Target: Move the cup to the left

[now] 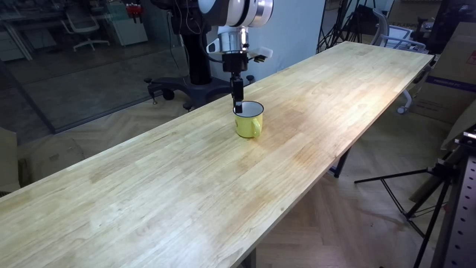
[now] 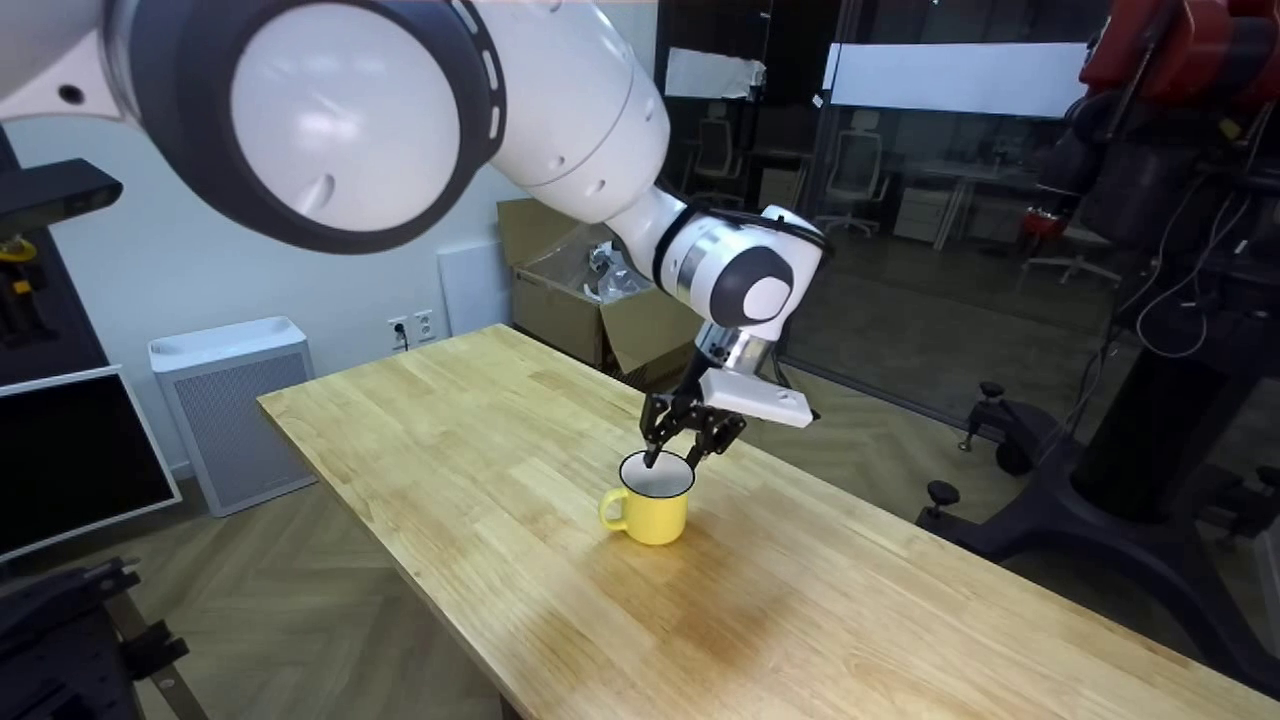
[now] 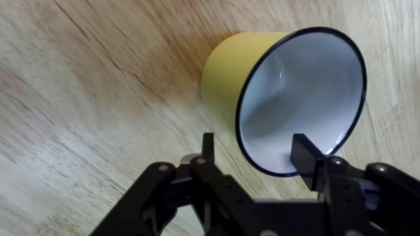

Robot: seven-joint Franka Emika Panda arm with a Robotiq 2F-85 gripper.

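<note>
Wrist view: wooden table [image 3: 98, 114] spreads across frame. Black gripper [image 3: 254, 146] low in frame, jaws wide. Yellow mug [image 3: 282, 98] upper right, upright; one finger [image 3: 305, 155] at mug's mouth, other outside. Reach looks almost done; grip and move left seem yet to come.

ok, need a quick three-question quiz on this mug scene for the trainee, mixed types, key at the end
1. Pick one. The yellow mug on the wooden tabletop is:
a) on its side
b) upright
c) upside down

2. True or false: the gripper is fully shut.

3. Short answer: which views show the mug's handle?

Key
1: b. It stands on its base, mouth up.
2: False. The gripper's jaws stand apart in the wrist view.
3: Both exterior views; the wrist view doesn't show it.
</note>
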